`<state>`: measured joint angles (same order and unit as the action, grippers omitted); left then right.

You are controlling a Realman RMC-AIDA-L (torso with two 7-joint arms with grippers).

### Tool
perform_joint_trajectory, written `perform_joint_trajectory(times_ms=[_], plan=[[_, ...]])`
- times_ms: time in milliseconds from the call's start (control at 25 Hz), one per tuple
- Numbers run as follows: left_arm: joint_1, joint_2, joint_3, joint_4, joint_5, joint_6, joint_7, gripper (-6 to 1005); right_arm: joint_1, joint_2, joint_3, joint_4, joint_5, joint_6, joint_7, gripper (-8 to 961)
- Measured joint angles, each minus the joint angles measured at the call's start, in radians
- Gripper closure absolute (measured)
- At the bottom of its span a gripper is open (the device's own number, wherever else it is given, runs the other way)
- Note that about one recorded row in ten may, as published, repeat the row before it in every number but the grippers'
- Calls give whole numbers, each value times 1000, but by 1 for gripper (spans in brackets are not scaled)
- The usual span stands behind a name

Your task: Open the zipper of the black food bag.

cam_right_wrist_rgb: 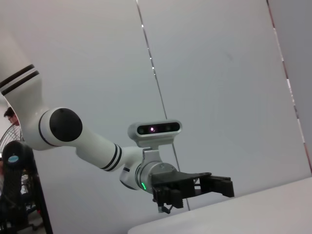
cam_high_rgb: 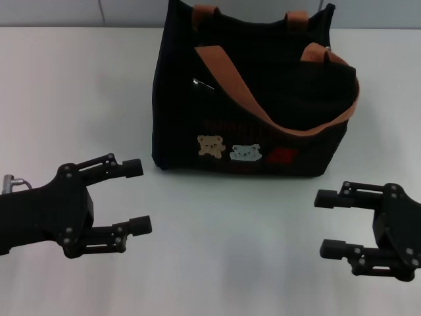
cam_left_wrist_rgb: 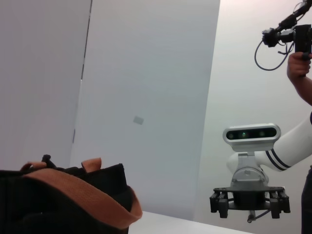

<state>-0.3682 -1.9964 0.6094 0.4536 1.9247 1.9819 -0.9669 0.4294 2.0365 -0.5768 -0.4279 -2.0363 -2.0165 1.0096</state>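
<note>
**Both grippers open and empty, bag well beyond their tips**

The black food bag (cam_high_rgb: 253, 99) stands upright on the white table (cam_high_rgb: 79, 85), past the fingertips of both grippers and beyond their two lines of reach. The left gripper (cam_high_rgb: 135, 197) hangs low over the table with its jaws spread wide and nothing between them; the bag's near left corner lies ahead of its upper finger and to the inner side, with bare table in the gap. The right gripper (cam_high_rgb: 329, 224) mirrors it, jaws parted and empty, with the bag's front right corner ahead of it and inward.

Only the head view shows the bag's front: a tan bear patch (cam_high_rgb: 211, 145), a pale-blue bear patch (cam_high_rgb: 245, 153) and a red mark (cam_high_rgb: 283, 156) sit in a row low on the panel. A band of dark lettering runs above them, too faint to read. A small silver glint (cam_high_rgb: 197, 83), probably the pull tab of the zipper (cam_high_rgb: 205, 84), sits near the bag's upper left side. An orange-brown strap (cam_high_rgb: 263, 105) drapes across the front.

The left wrist view catches the bag (cam_left_wrist_rgb: 63, 200) from low down, the strap (cam_left_wrist_rgb: 92, 195) curving over its edge, and the right gripper (cam_left_wrist_rgb: 249, 201) across open table. A person's hand (cam_left_wrist_rgb: 297, 63) holding a camera rig shows at the picture's edge. The right wrist view shows no bag, only the left gripper (cam_right_wrist_rgb: 224, 185) on its white arm (cam_right_wrist_rgb: 73, 136) against a pale wall.

Open table lies on both sides of the bag and in front of it.
</note>
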Motion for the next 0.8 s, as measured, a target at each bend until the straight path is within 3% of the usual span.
perform_joint_trajectory(times_ms=[600,720,800], plan=[[2,-15,2,-4,-5,-1,-1,153,42,8,-9,-8,-1,9,58,272],[-1,-25,-3,-9,-7,0,4,153,44,7,-9,-8,-1,19,58,130],[-2,-34,-7,-10,-12,-1,5,153,45,6,-9,-8,-2,27,59,130]])
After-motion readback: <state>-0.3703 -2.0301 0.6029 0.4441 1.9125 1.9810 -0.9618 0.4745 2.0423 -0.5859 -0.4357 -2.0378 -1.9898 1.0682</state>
